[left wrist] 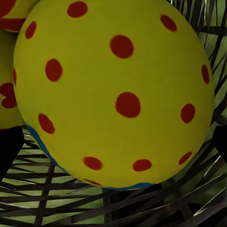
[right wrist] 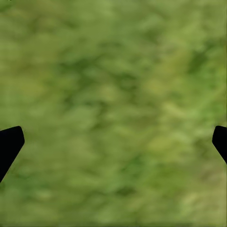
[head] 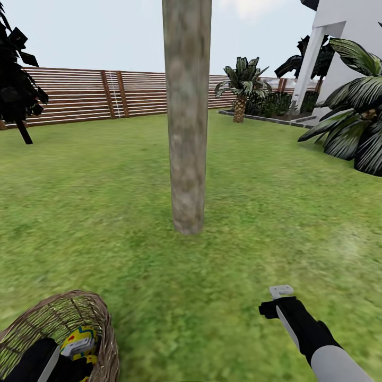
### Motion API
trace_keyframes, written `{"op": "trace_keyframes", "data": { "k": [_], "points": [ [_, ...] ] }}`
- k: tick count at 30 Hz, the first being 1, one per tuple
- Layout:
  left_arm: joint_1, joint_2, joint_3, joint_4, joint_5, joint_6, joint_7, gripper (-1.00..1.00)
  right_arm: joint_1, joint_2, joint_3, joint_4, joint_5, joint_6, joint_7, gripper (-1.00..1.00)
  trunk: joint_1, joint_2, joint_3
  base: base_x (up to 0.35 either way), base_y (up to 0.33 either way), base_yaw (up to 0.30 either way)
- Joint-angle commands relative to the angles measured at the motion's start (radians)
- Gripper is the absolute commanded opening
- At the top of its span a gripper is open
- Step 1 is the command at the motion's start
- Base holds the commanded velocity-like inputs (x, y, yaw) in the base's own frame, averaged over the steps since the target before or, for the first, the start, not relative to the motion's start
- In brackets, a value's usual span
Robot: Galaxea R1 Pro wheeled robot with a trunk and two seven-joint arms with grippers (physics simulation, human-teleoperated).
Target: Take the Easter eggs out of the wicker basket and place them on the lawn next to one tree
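The eggs [head: 79,339] are sitting down inside the wicker basket [head: 103,323], which is resting on the lawn [head: 106,212] at the robot's near left. From the head view I am seeing one yellow egg with coloured markings clearly, with more yellow showing just below it. In the left wrist view a big yellow egg [left wrist: 113,94] with red dots and a blue band near its lower edge is lying against the woven basket wall [left wrist: 94,208], and parts of two more yellow eggs are peeking in at the corner beside it.

The left gripper [head: 79,347] is reaching into the basket, right over the eggs. Its dark fingertips [left wrist: 9,146] are showing wide apart at either edge of the wrist view, so the jaws are standing open with the big egg between them, not clamped.

The right gripper [head: 281,292] is hanging over bare grass to the right, well apart from the basket. Its fingertips [right wrist: 10,142] are spread wide too, open and holding nothing.

Straight ahead, the tree [head: 187,116] with its thick grey-brown trunk is rising from the lawn, beyond the basket and a little to its right. Farther back a slatted wooden fence [head: 79,95] is running across, with a small palm [head: 241,87] and a white house [head: 345,37] at the right.
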State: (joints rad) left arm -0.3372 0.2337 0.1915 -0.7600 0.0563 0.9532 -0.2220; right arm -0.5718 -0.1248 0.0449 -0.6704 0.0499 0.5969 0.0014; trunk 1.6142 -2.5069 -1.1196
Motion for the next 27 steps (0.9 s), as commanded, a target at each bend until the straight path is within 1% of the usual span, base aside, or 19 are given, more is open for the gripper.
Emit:
{"op": "trace_keyframes", "data": {
  "k": [1, 13, 17, 27],
  "points": [
    [0.000, 0.000, 0.002, -0.001, 0.005, 0.006, 0.001, 1.00, 0.000, 0.000, 0.005, -0.001, 0.005, 0.006, 0.000, 1.00, 0.000, 0.000, -0.001, 0.000, 0.000, 0.000],
    [0.000, 0.001, 0.002, -0.001, 0.007, 0.006, 0.001, 1.00, 0.000, 0.004, 0.004, -0.001, 0.005, 0.006, -0.001, 1.00, 0.000, 0.000, -0.001, 0.000, 0.000, 0.000],
    [0.000, 0.001, 0.002, -0.001, 0.008, 0.006, 0.001, 1.00, 0.000, 0.004, 0.004, -0.001, 0.005, 0.006, -0.001, 1.00, 0.002, -0.001, -0.016, 0.000, 0.000, 0.000],
    [0.000, -0.001, 0.002, -0.001, 0.008, 0.006, 0.001, 1.00, 0.000, 0.004, 0.004, -0.001, 0.005, 0.006, -0.001, 1.00, 0.002, -0.001, -0.016, 0.000, 0.000, 0.000]
  ]
}}
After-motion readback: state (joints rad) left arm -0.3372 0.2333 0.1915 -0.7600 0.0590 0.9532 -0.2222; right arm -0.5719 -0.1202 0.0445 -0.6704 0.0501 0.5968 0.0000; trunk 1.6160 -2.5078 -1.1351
